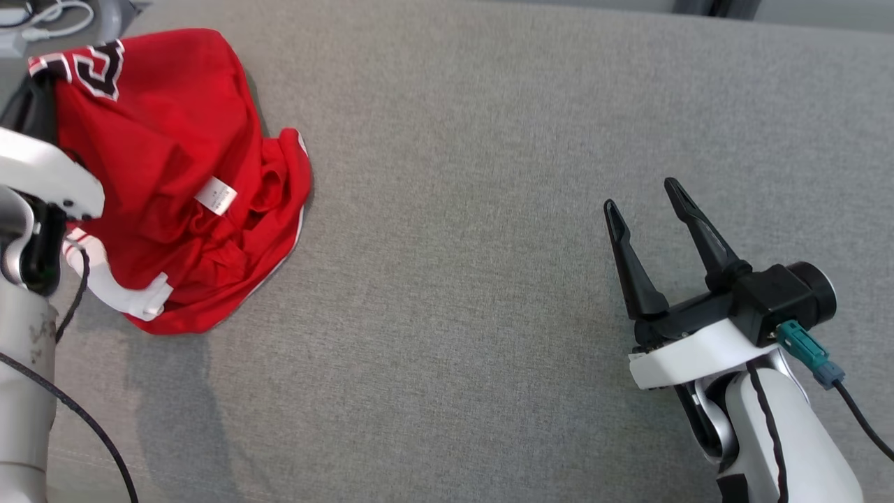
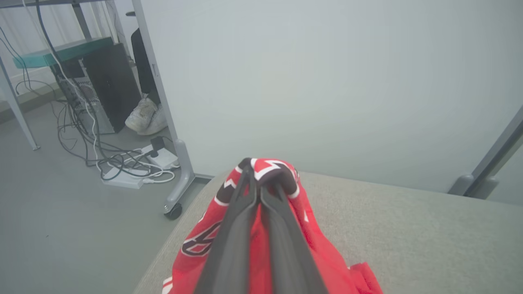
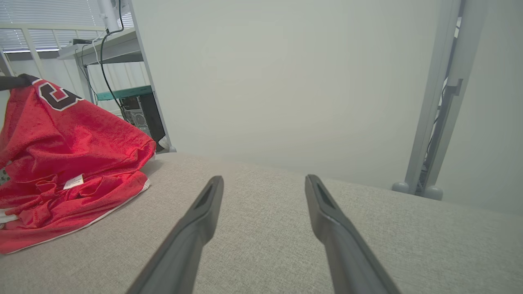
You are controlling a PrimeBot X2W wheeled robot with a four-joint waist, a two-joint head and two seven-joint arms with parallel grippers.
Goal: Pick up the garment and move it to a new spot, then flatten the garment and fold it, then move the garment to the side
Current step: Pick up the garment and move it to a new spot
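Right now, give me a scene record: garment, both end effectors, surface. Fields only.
garment: red jersey, crumpled, at the far left of the surface
garment state: one part raised, the rest lying down; not yet flattened or folded
markings: black-and-white lettering near the raised part; white label facing up
left end effector: shut on the raised part of the red jersey
right end effector: open, holding nothing, over bare surface, apart from the jersey
surface: grey fabric
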